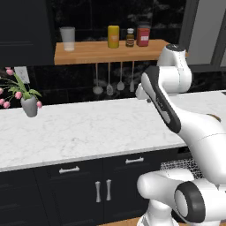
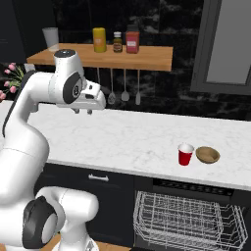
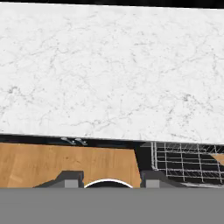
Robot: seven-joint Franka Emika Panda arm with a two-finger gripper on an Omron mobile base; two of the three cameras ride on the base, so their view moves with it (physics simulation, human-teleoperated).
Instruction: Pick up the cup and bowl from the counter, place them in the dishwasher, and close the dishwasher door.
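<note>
While the cup [image 2: 185,154] and bowl [image 2: 207,155] sat near the counter's [image 2: 132,139] front edge, the gripper [image 2: 83,111] hung empty, fingers apart, dishwasher [image 2: 188,215] open.

Rendered scene, even diffuse light, no visible lamp. Counter [image 2: 147,142] was bright white, near overexposed toward 12 o'clock in hand view. Backsplash and cabinets [image 1: 84,185] were dark, detail lost. No visible shadow sat under cup [image 2: 185,155] and bowl [image 2: 207,155]. No glare. Edges were slightly soft, low resolution; no lens distortion.
</note>
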